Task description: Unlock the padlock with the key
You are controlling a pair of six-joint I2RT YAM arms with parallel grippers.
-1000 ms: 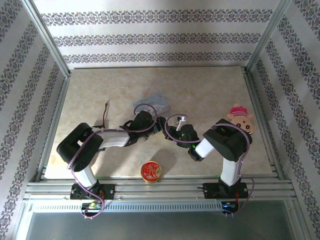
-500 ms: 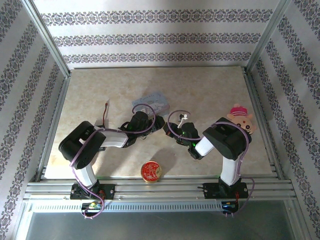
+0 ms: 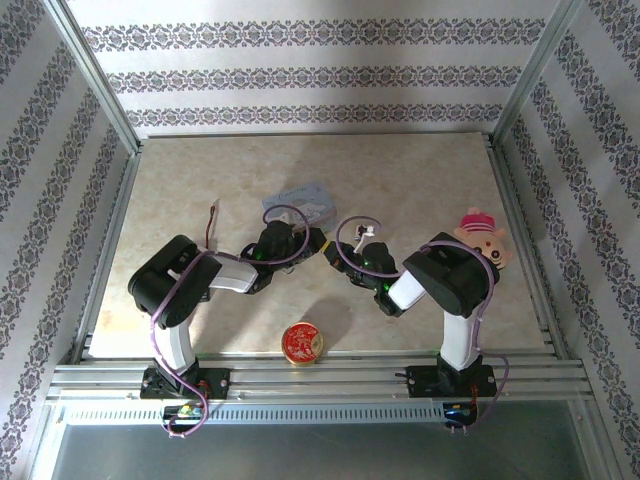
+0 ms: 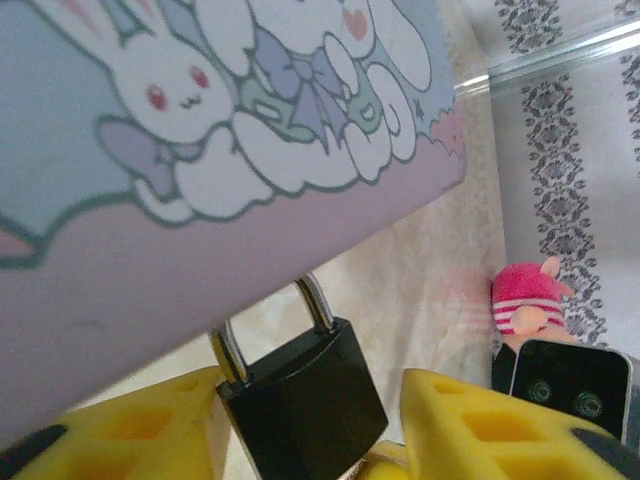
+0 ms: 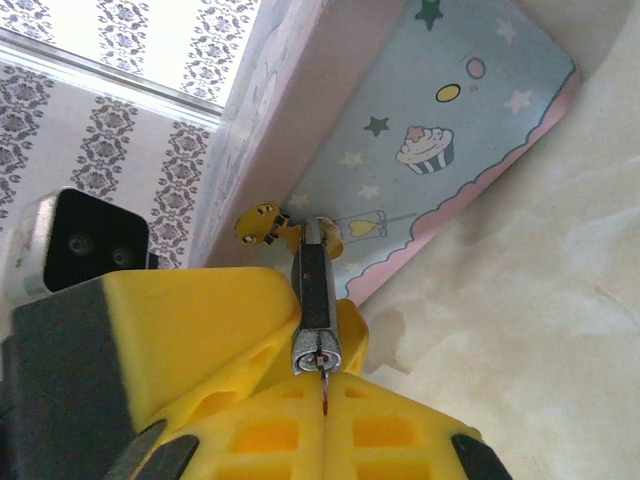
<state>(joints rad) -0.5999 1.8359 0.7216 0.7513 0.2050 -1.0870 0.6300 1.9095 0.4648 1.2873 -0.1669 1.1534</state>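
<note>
The black padlock point(image 4: 305, 405) hangs by its metal shackle from the pastel-blue cartoon box point(image 4: 200, 150). My left gripper point(image 4: 315, 410) straddles it, open. Its left finger touches the lock body and its right finger point(image 4: 480, 430) stands a small gap away. In the right wrist view the padlock point(image 5: 315, 290) is edge-on, keyhole toward me. My right gripper point(image 5: 325, 385) is shut on the thin key point(image 5: 323, 392), whose blade tip sits in the keyhole. In the top view the two grippers, left point(image 3: 318, 243) and right point(image 3: 335, 258), meet just in front of the box point(image 3: 300, 200).
A round red-and-gold tin point(image 3: 302, 342) lies near the front edge between the arm bases. A pink-hatted plush toy point(image 3: 482, 237) sits at the right, close to my right arm. A yellow hasp point(image 5: 258, 222) sticks out from the box.
My left gripper's jaws have narrowed around the padlock. The left arm and the box have shifted slightly back. The right gripper has stayed shut on the key.
</note>
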